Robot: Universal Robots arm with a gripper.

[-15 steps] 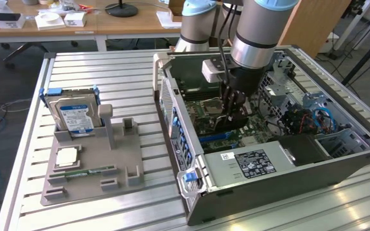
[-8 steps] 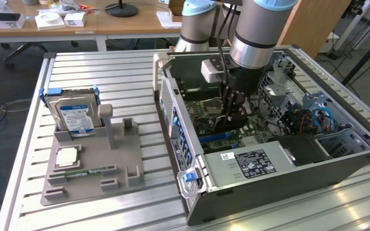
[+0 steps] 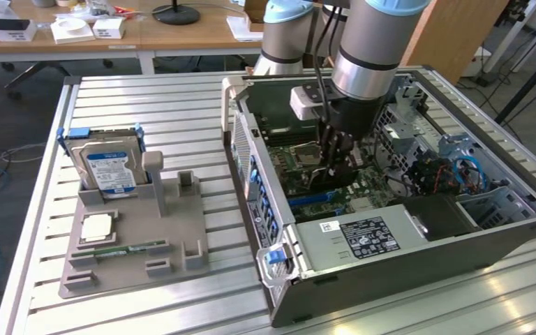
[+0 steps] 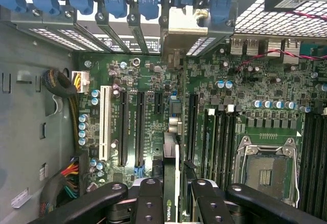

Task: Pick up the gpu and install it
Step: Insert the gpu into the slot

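Bench [image 3: 156,105]: holder [image 3: 137,230] at exterior view's left, hard drive [image 3: 109,167] standing in it; computer case [image 3: 389,279] at right, gpu [image 4: 170,183] inside.

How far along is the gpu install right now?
Pickup looks done: the gripper is shut on the gpu, held edge-on inside the computer case over the slots of the motherboard. Left: it is not released, and I cannot tell whether it is seated.

Arm [image 3: 368,42] hangs near vertical, forearm pointing straight down. Wrist in line w/ it, no visible tilt. Gripper [image 3: 335,167] pts downward, fingers [image 4: 149,196] closed in from both sides, clamped on the gpu [image 4: 170,155], which sits edge-on btwn them.
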